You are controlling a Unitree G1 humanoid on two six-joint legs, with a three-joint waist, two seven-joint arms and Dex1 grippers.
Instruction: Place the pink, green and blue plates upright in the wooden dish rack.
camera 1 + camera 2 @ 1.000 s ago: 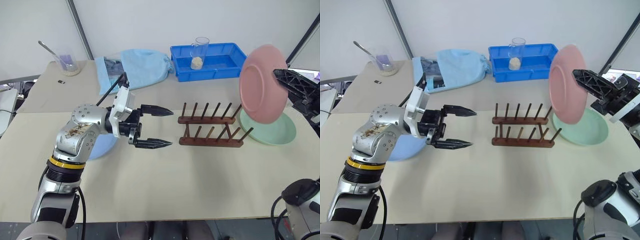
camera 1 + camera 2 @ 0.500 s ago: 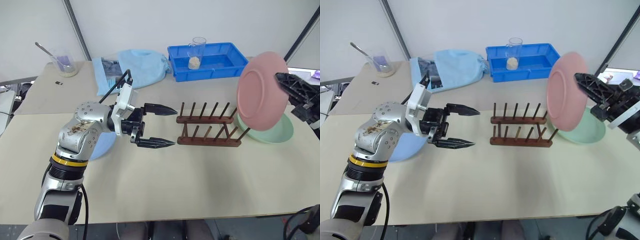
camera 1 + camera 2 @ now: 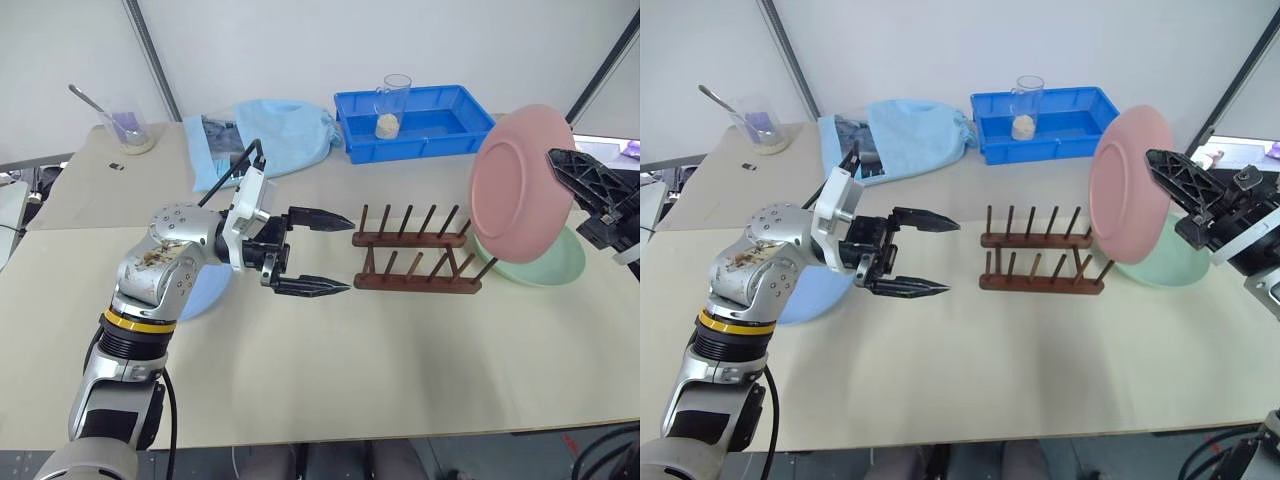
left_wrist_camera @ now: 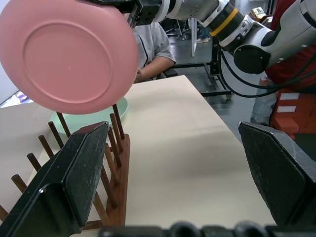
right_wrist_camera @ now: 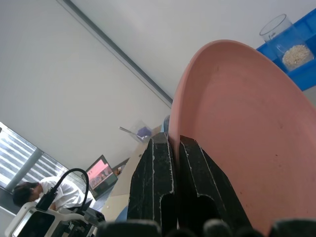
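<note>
Right claw (image 3: 560, 165) clamps pink plate (image 3: 520, 183) above green plate (image 3: 545, 265); left claw (image 3: 330, 252) gapes beside rack (image 3: 418, 262).

Left arm (image 3: 150, 290): silver metal shells, rounded at the joints, brownish scuffing on the upper shell, yellow-and-black band above a black collar. White bracket at the wrist, thin black cable looping over it. Left gripper (image 3: 325, 252): two long black fingers (image 3: 322, 218), ridged, tapering to points. Right gripper (image 3: 585, 180): black ribbed plastic on a black-and-white wrist block.
</note>
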